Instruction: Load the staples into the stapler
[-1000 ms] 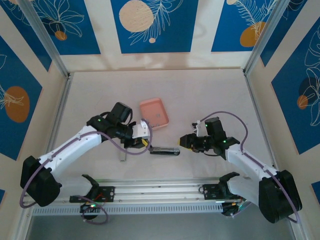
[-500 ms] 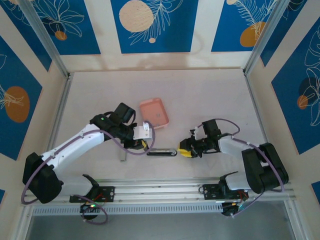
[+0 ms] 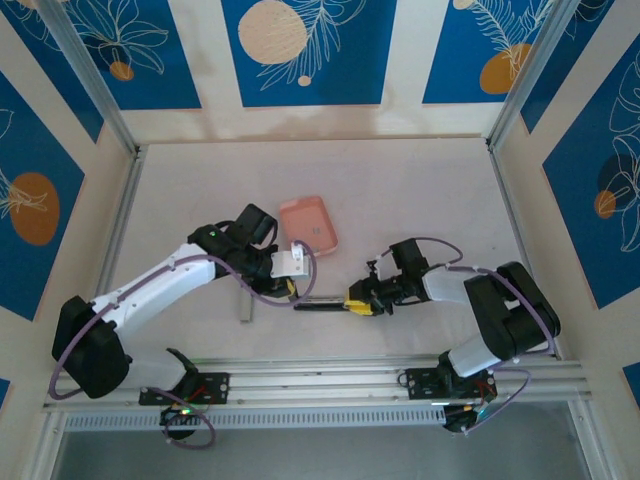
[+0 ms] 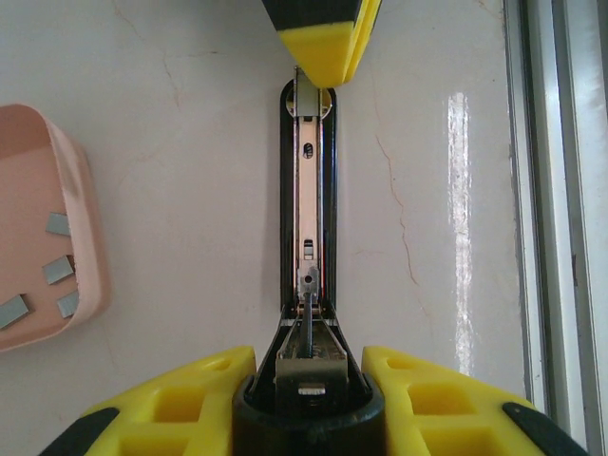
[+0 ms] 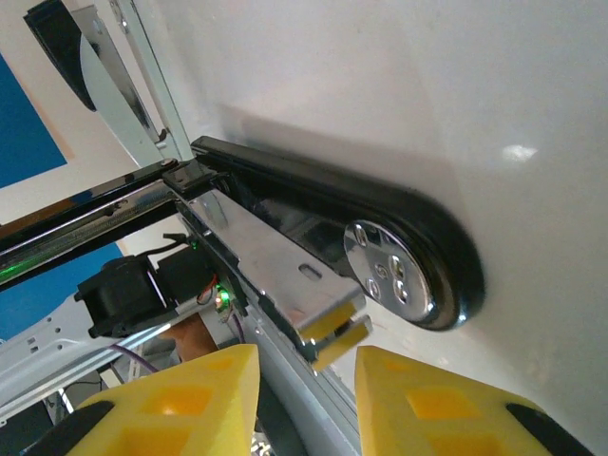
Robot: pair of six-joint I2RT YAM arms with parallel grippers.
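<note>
- The staples (image 4: 57,271) are little grey strips. They lie in the pink tray (image 4: 85,228), not yet in the stapler.
- The stapler (image 4: 306,209) lies open on the desk (image 4: 190,142), just beside the tray. Its long metal track (image 4: 307,180) faces up.
- The left claw (image 4: 309,366) is closed tight on the raised top cover of the stapler and holds it.
- The right claw (image 5: 306,361) is at the front end. Its two yellow fingers stand apart, with the track's tip near the gap. It grips nothing that I can see.
- I think this step is getting the stapler held and ready. No strip has been picked up.
- Next, I think a claw must pinch one strip from the tray. That is hard, as the strips are tiny and flat. Then it must line the strip up with the thin track.
</note>
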